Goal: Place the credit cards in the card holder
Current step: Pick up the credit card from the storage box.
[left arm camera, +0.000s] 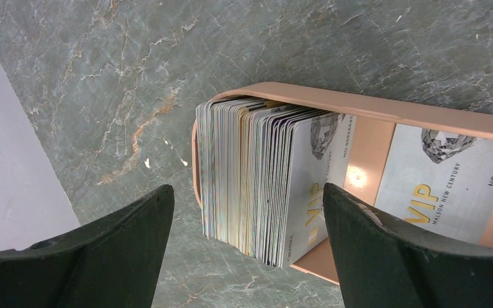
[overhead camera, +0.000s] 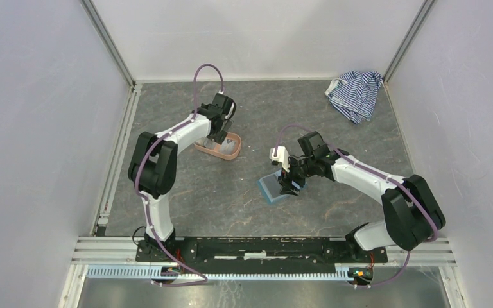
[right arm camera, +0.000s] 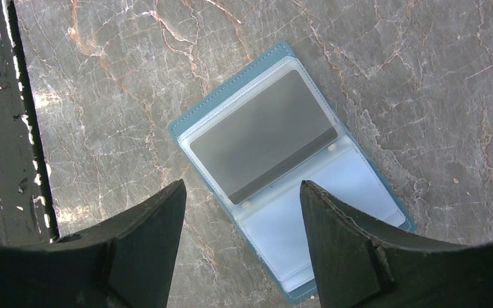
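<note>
Now: both arms reach out over the grey marbled worktop (overhead camera: 231, 212).
Left tool (left arm camera: 248, 187): fingers wide apart, hanging over the near end of the tray and straddling the stack of cards; worktop shows between the left finger and the stack, while the right finger stands just beside the front card. Nothing is clamped.
Right tool (right arm camera: 242, 184): fingers apart, poised above the open holder, gripping nothing.
Cards (left arm camera: 257, 179): a thick stack stands on edge inside the tray, leaning against one end wall. The front card is whitish with a gold "VIP" and a diamond print.
Loose card (left arm camera: 446, 179): same print, lying flat on the tray floor beside the stack.
Grey card (right arm camera: 263, 144): flat in the upper clear sleeve of the holder.
Holder (right arm camera: 359, 186): lies open and flat on the worktop, right of centre, below the right tool. It has teal edges and clear sleeves facing up; the lower sleeve looks pale and shows no card.
Tray (left arm camera: 372, 109): salmon-pink, on the worktop left of centre, well apart from the holder.
Cloth (overhead camera: 355, 93): blue-and-white striped, crumpled in the far right corner.
</note>
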Tool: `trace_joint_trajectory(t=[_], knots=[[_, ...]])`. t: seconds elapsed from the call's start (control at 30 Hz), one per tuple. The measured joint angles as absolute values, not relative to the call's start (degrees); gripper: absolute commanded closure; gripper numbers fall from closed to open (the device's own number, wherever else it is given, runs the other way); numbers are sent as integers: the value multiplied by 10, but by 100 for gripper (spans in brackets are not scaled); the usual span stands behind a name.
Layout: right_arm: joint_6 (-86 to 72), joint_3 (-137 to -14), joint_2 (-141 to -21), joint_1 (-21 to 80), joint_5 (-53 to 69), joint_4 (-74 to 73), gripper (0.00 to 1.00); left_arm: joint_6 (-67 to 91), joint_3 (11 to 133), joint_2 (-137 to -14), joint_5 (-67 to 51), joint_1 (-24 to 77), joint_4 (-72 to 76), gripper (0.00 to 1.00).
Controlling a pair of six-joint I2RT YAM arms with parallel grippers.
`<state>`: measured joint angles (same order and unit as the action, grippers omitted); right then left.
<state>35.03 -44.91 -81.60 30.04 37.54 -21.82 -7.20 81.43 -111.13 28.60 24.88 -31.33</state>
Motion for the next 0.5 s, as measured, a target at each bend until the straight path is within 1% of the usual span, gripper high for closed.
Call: trace_joint_trajectory(t=[0.13, 0.27, 0.5], knots=[[350, -450, -816, 300, 375, -220, 28, -72, 814, -1119, 289, 247, -313, 10], [350, -452, -816, 300, 376, -220, 28, -72, 815, -1124, 289, 245, -313, 16], [350, -453, -816, 299, 378, -220, 28, -72, 815, -1125, 290, 245, -313, 20]])
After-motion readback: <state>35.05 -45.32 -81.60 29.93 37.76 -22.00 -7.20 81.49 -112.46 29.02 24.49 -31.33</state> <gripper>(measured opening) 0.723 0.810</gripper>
